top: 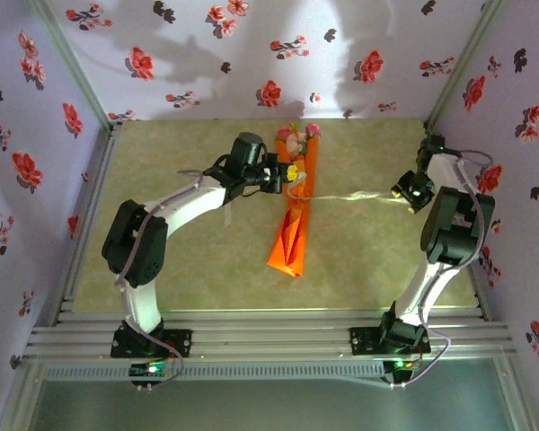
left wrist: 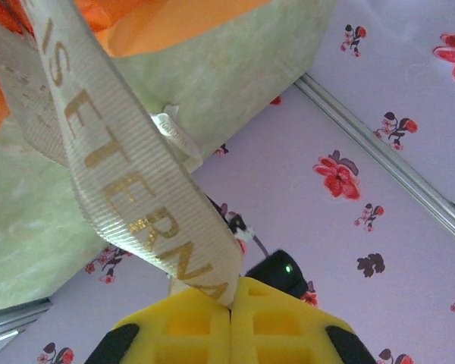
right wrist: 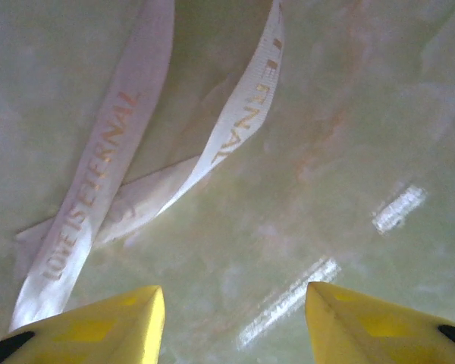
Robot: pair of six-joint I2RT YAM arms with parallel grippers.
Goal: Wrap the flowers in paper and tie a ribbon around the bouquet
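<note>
The bouquet (top: 293, 220) lies on the table as a long orange paper cone, with the pink and cream flowers (top: 296, 136) at its far end. My left gripper (top: 289, 173) is held well above the cone's upper part. It is shut on the cream ribbon (left wrist: 129, 182), whose gold-lettered strip runs up from the yellow fingertips (left wrist: 205, 318) toward the orange paper (left wrist: 174, 19). From the bouquet the ribbon (top: 359, 196) trails right across the table to my right gripper (top: 411, 193). That gripper (right wrist: 231, 303) is open just above the table. Two crossing ribbon strands (right wrist: 106, 182) lie ahead and left of its left finger.
The pale green table (top: 189, 260) is boxed in by flower-print walls (top: 36, 135) on three sides. A metal rail (top: 260, 332) runs along the near edge by the arm bases. The right arm's black body with a green light (left wrist: 284, 269) shows behind the left fingers.
</note>
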